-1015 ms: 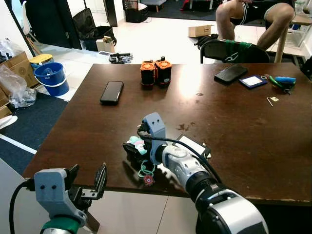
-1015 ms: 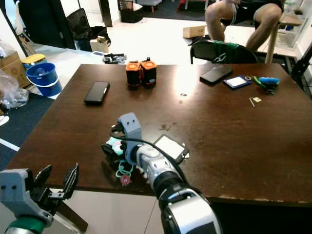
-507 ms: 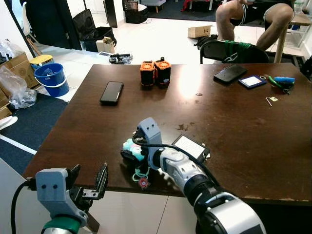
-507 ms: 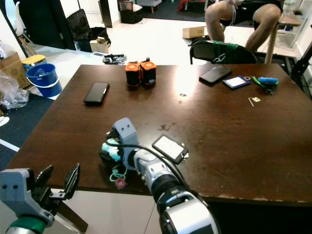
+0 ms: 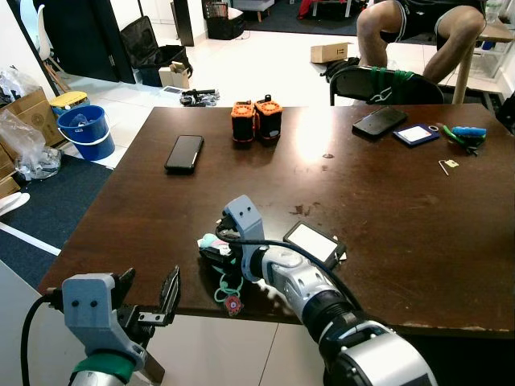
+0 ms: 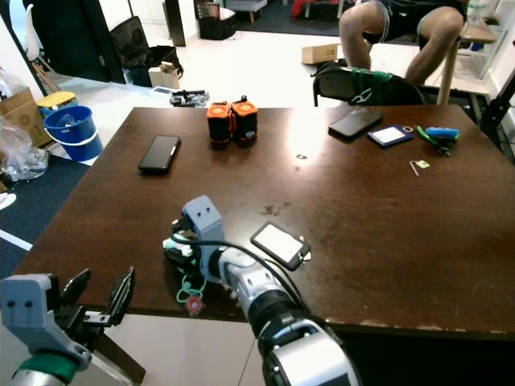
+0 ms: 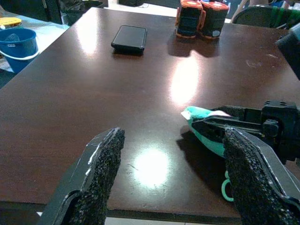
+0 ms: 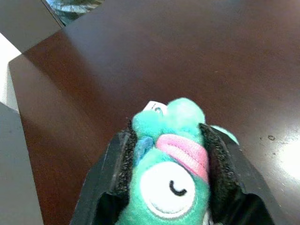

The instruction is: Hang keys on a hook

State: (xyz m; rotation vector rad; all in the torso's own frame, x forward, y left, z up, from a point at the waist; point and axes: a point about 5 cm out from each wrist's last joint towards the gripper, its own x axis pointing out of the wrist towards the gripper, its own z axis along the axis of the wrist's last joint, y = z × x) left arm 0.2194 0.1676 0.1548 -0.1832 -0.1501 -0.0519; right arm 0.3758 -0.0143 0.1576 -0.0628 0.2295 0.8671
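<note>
The right gripper (image 5: 214, 251) pinches the green plush keys (image 8: 171, 154) low over the table (image 5: 386, 201) near its 7 o'clock edge. The left gripper (image 5: 149, 296) hangs spread off the table at 7 o'clock.

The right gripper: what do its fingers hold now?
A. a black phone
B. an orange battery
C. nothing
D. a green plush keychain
D: the right gripper has its fingers closed on both sides of the green plush keychain, near the table edge.
</note>
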